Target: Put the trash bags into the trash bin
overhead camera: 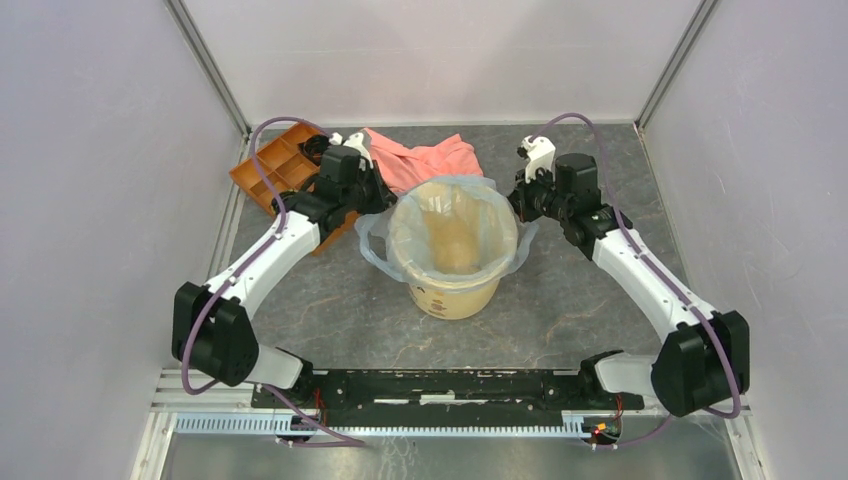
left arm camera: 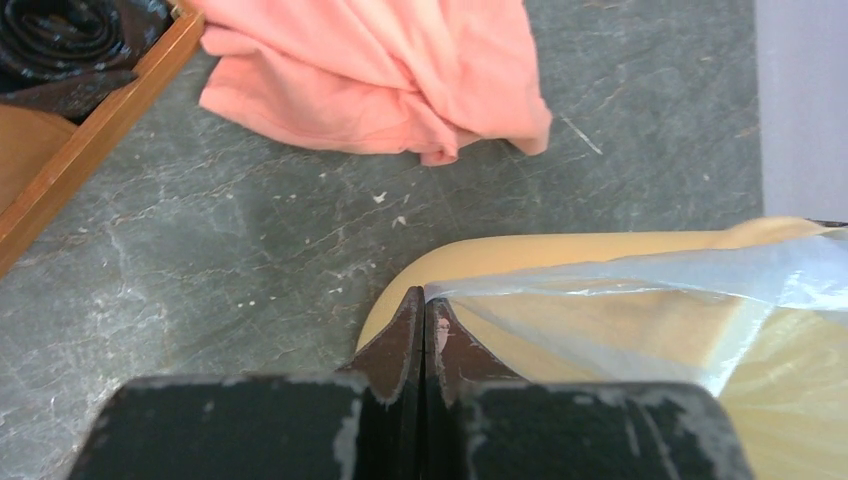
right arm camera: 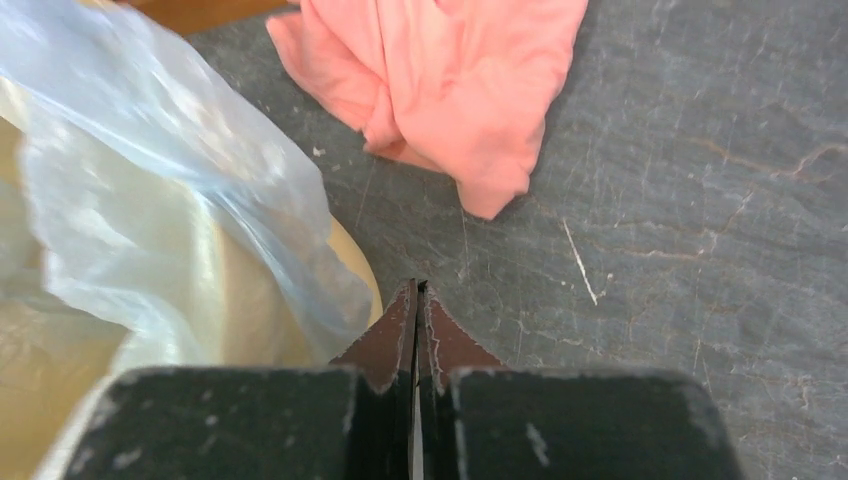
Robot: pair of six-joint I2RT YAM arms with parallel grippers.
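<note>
The tan-yellow trash bin [overhead camera: 455, 295] stands upright in the middle of the table. The pale blue trash bag [overhead camera: 375, 245] lines it, its edge folded out over the rim. My left gripper [overhead camera: 385, 200] is at the bin's left rim. In the left wrist view it [left arm camera: 424, 295] is shut on the bag's edge [left arm camera: 700, 275], pulled taut across the bin's rim [left arm camera: 520, 250]. My right gripper [overhead camera: 518, 205] is at the right rim. In the right wrist view it [right arm camera: 417, 288] is shut, and the bag [right arm camera: 180, 180] runs slack down to its left finger over the rim [right arm camera: 362, 270].
A salmon-pink cloth [overhead camera: 430, 160] lies crumpled behind the bin, also in both wrist views [left arm camera: 380, 70] [right arm camera: 450, 80]. An orange-brown compartment tray [overhead camera: 275, 165] sits at the back left under my left arm, with a dark rolled item [left arm camera: 70, 35] in it. White walls enclose the table.
</note>
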